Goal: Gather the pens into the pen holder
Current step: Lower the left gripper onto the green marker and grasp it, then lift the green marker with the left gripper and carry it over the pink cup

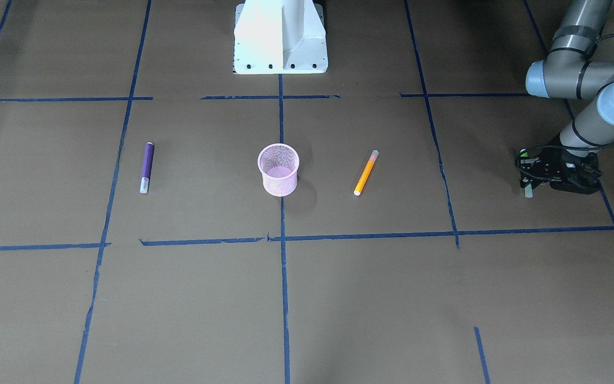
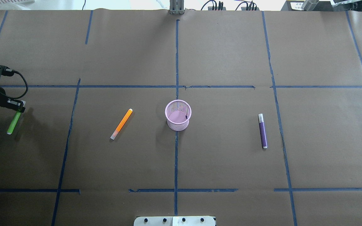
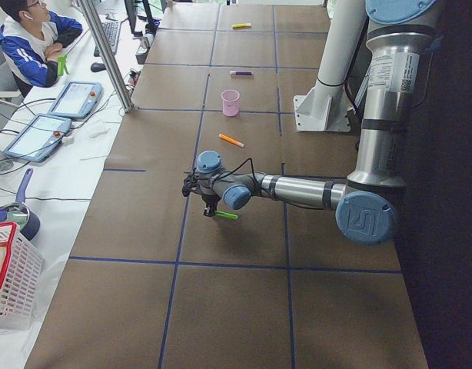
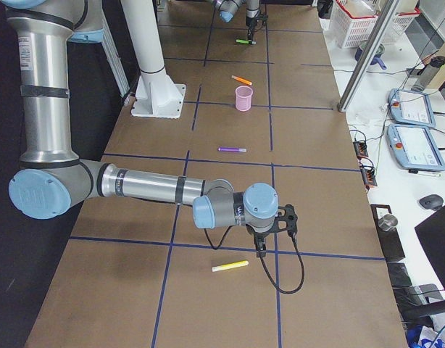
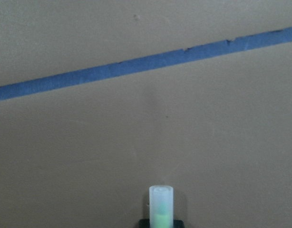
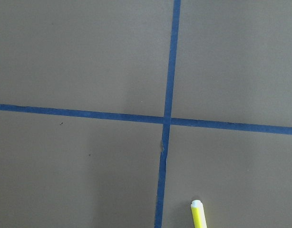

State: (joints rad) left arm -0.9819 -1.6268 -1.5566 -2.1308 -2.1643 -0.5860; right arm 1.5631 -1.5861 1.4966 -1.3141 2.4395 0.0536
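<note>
Overhead and front cameras face oppositely, sharing the pen holder (image 1: 279,169).

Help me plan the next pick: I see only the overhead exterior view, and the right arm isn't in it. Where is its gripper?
Observer: The exterior right view shows the right gripper pointing down, well beyond the purple pen on the robot's right.
Operator: Is anything near it?
Observer: A yellow pen lies flat just beside it, untouched.
Operator: How does the left gripper hold its pen?
Observer: In the left wrist view the pale cap of the green pen sticks out past the left gripper, so the grip sits near the cap end.
</note>
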